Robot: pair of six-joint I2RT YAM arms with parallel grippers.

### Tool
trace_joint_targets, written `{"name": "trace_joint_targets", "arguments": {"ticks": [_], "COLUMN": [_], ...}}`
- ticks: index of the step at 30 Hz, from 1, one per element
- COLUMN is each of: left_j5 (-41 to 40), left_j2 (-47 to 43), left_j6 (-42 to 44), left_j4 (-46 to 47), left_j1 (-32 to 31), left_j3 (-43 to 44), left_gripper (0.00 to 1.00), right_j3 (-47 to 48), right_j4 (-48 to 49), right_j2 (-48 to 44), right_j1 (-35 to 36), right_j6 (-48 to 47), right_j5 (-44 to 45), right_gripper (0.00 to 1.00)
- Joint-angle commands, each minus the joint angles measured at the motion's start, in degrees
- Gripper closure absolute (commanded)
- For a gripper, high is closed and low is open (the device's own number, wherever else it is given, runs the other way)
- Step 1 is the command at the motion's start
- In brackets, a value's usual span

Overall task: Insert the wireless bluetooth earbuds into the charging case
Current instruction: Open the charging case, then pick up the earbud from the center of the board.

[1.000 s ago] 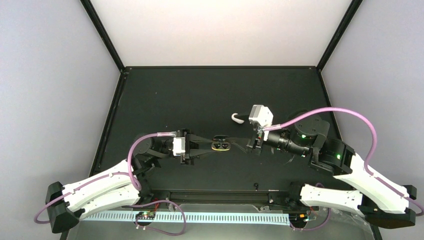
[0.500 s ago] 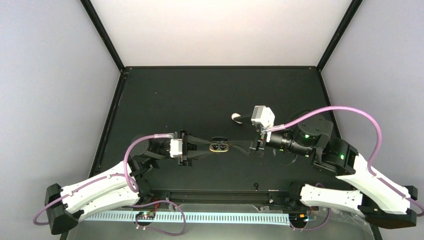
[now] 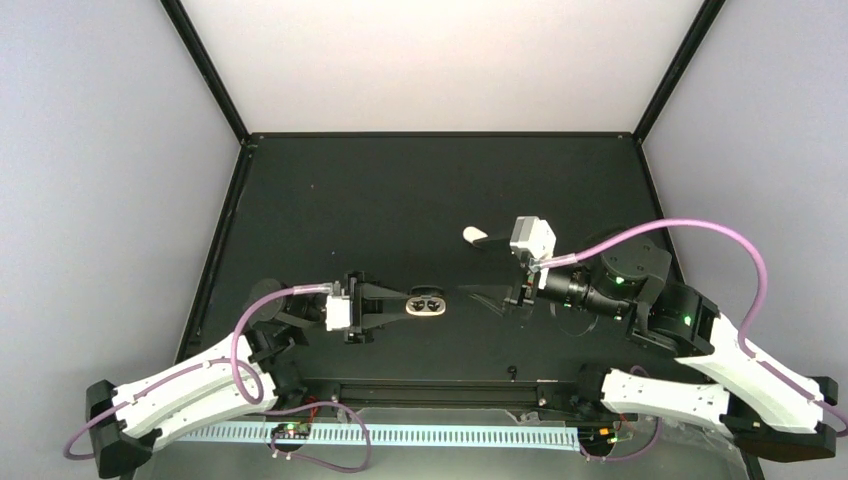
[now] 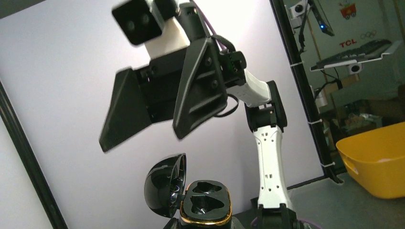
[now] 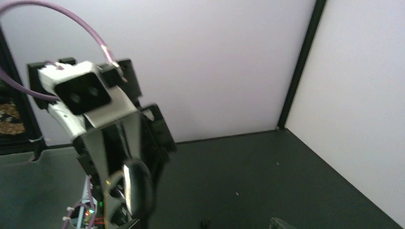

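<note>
Clamping the charging case (image 3: 428, 305) by one end, my left pincer (image 3: 404, 306) is closed tight on it and holds it out over the black table (image 3: 380, 200), near the middle and toward the near edge. The case is hinged open. Its glossy dark lid (image 4: 165, 183) stands up beside the base, and a gold rim (image 4: 205, 222) runs round the dark inner face. Two moulded hollows sit side by side in that face, but I cannot tell whether anything fills them. I can read no brand on the shell. My right pincer (image 3: 508, 297) faces the case from the other side, just apart from it, with its two black fingers (image 4: 200, 95) spread wide and nothing between them. On the table beyond it lies a small white curved piece (image 3: 476, 235). Past the enclosure's post, my left wrist view catches a yellow tub (image 4: 377, 160) whose inside is hidden from me. Above it hangs a sign (image 4: 347, 44) reading "TCL".
</note>
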Motion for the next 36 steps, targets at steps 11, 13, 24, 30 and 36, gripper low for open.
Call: {"name": "trace_joint_targets", "arguments": {"ticks": [11,13,24,30,36], "left_j5": [1.88,2.06,0.21,0.11,0.66], "left_j2": [-19.32,-21.60,-26.24,-26.29,-26.30], "left_j6": [2.46,2.09,10.52,10.92,10.30], "left_j4": [-9.43,-10.59,-20.96,-21.68,-20.90], "left_j1": [-0.66,-0.66,-0.66,-0.66,-0.66], "left_j3": [-7.77,-8.54,-8.14,-8.28,-9.44], "left_gripper": [0.98,0.98,0.99,0.98,0.99], "right_j3": [-16.11,-17.20,-25.46,-25.93,-33.09], "right_j4": [1.68,0.84,-9.76,-24.61,-29.45], "right_j2": [-1.80,-0.68,-1.94,-0.51,-1.17], "right_j1": [-0.22,-0.68,-7.00,-9.90,-10.01], "right_j6": [14.66,16.81,32.58,41.29,50.15], "right_j5": [9.87,8.79,11.56,13.84,7.45], "right_gripper": [0.30,0.30,0.32,0.37,0.43]}}
